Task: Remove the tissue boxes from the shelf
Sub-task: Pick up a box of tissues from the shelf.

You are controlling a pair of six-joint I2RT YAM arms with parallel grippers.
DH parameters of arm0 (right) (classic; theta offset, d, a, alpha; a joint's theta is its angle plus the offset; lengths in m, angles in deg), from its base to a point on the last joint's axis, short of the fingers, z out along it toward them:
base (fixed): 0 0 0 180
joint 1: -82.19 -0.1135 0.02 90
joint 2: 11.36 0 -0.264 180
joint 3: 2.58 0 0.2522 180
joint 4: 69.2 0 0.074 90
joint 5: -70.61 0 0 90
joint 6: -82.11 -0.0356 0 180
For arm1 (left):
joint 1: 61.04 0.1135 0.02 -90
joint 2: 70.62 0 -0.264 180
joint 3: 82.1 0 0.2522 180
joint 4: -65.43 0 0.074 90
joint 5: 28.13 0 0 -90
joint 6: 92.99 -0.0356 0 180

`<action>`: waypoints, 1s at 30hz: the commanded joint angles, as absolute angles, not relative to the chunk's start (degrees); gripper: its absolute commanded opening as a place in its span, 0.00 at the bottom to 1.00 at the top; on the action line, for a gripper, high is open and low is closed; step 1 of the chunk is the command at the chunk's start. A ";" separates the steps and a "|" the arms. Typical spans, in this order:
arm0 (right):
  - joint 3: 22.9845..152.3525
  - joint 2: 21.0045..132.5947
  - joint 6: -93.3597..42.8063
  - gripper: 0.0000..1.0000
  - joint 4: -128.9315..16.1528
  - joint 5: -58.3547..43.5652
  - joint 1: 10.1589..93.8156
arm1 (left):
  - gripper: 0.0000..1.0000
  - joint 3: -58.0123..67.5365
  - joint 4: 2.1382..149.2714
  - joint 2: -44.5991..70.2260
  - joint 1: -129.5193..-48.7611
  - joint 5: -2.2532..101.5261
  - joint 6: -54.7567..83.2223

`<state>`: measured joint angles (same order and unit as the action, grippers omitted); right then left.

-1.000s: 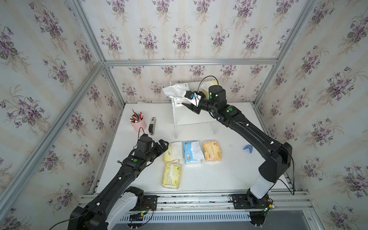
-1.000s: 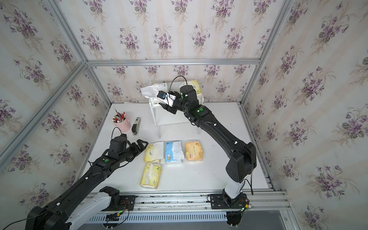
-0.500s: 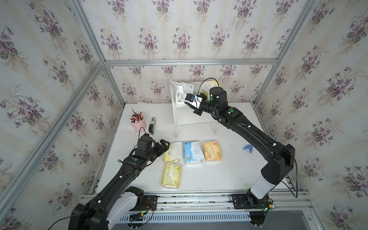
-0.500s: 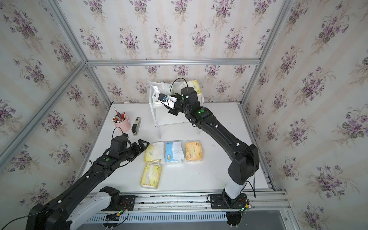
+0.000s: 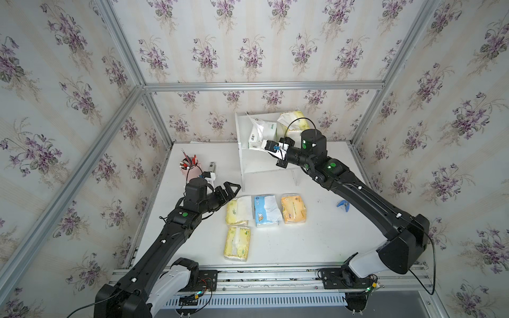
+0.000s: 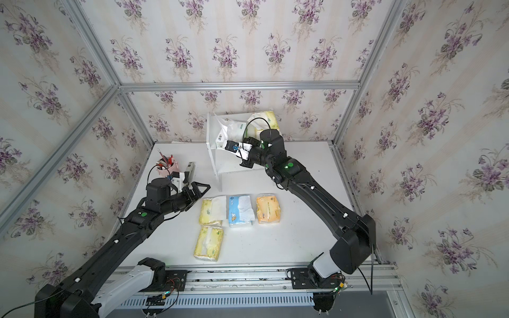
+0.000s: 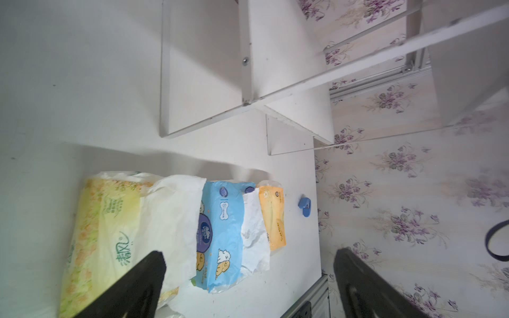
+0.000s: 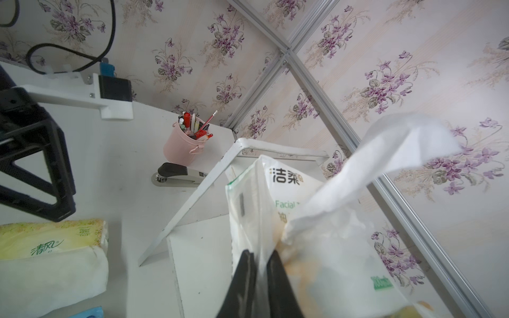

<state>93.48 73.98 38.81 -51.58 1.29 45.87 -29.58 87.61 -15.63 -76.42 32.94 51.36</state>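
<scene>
Pinching only a thin fold of wrapper, my right jaws were almost closed on the white pack (image 8: 275, 190). It stood tilted on the top board of the shelf (image 5: 243, 154), just beside the shelf yellow pack (image 5: 293, 121). Weak hold, I judged: best to lift slow and straight, clear the side panel, then swing over to the bench (image 5: 316, 242), where four packs already lay. A fast pull risked tearing plastic or dragging the neighbour. Loose tissue sheet (image 8: 385, 143) stuck out, no issue. Left jaws were wide open, empty, near the bench yellow pack (image 5: 238, 210); I wanted them kept clear.
</scene>
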 commanded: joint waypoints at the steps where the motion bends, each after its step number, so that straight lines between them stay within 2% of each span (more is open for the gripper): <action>1: 90.72 71.27 40.48 0.00 -55.79 2.24 45.88 | 0.99 -27.55 82.78 -16.09 -76.18 26.64 51.39; 14: 75.39 58.62 42.46 0.00 -64.27 7.19 45.47 | 1.00 -22.13 77.49 -22.78 -75.73 20.76 54.51; 20: 70.60 54.71 43.11 0.00 -66.14 9.21 44.41 | 0.94 -21.18 68.72 -20.81 -76.44 15.65 58.19; 30: 67.69 52.35 43.35 0.00 -66.61 9.74 40.85 | 0.90 -15.76 70.03 -14.78 -81.79 16.12 53.95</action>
